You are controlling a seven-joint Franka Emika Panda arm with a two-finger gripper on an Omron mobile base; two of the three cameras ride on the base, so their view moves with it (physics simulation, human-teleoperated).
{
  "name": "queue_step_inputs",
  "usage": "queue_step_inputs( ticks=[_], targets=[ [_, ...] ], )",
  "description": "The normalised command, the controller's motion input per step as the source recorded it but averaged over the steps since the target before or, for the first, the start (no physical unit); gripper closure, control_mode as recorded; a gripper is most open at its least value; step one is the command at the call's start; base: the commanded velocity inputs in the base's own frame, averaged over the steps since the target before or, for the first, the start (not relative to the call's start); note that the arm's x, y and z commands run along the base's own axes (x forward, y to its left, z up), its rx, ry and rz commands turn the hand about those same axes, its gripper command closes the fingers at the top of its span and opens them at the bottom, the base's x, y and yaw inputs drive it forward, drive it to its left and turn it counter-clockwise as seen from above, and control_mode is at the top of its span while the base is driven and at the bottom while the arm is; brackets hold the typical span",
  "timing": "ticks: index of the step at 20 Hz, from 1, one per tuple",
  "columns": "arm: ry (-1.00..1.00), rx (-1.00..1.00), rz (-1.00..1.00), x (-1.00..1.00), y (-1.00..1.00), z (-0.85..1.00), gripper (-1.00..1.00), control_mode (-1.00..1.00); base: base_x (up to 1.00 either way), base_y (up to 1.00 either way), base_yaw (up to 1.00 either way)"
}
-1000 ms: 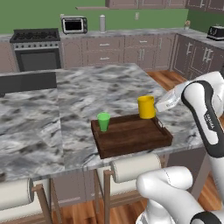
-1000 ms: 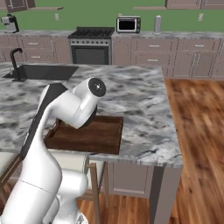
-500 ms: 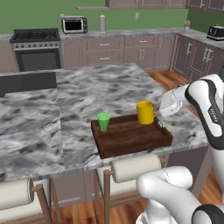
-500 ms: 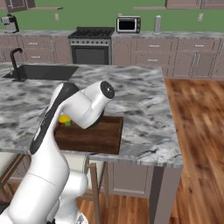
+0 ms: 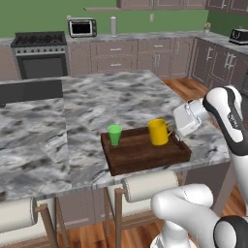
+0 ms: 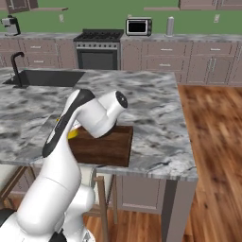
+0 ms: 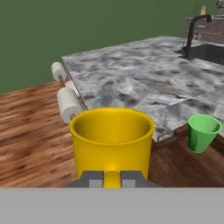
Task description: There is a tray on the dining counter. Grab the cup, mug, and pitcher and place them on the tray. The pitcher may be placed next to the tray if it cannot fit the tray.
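Note:
The yellow mug (image 5: 158, 131) is upright at the right end of the dark wooden tray (image 5: 145, 154); whether its base touches the tray floor I cannot tell. My gripper (image 5: 173, 131) is shut on the mug's handle from the right. In the hand view the mug (image 7: 112, 140) is close in front, its handle pinched in my gripper (image 7: 112, 179). The green cup (image 5: 115, 134) stands upright on the tray's left part, a hand's width from the mug, and shows as the cup (image 7: 202, 132) at the right. The tray lies on the marble dining counter (image 5: 97, 97). The pitcher is out of view.
Two white-cushioned stools (image 5: 145, 185) sit under the counter's near edge. A sink with a black faucet (image 6: 16, 66) is set in the counter's far left. The stove (image 5: 39, 60) and cabinets line the back wall. Wooden floor (image 6: 212, 142) lies to the right.
My gripper has carried the mug down and a little left, from above the tray's right end to low over it. The green cup has stayed put.

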Motion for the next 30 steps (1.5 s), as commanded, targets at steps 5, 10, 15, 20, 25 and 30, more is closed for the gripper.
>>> queue_step_inputs(
  ticks=[5, 10, 15, 20, 25, 30],
  targets=[
    [0.00, 0.00, 0.09, 0.15, 0.14, -0.39, 1.00, -1.00, 0.00, 0.00, 0.00],
    [0.00, 0.05, 0.05, 0.22, 0.12, -0.29, 1.00, -1.00, 0.00, 0.00, 0.00],
    [0.00, 0.09, 0.01, 0.25, 0.10, -0.22, 1.00, -1.00, 0.00, 0.00, 0.00],
    [0.01, 0.03, 0.01, 0.30, 0.18, -0.33, 1.00, -1.00, 0.00, 0.00, 0.00],
    [0.01, 0.00, 0.02, 0.34, 0.24, -0.37, 1.00, -1.00, 0.00, 0.00, 0.00],
    [0.00, 0.00, 0.01, 0.34, 0.12, -0.29, 1.00, -1.00, 0.00, 0.00, 0.00]
  ],
)
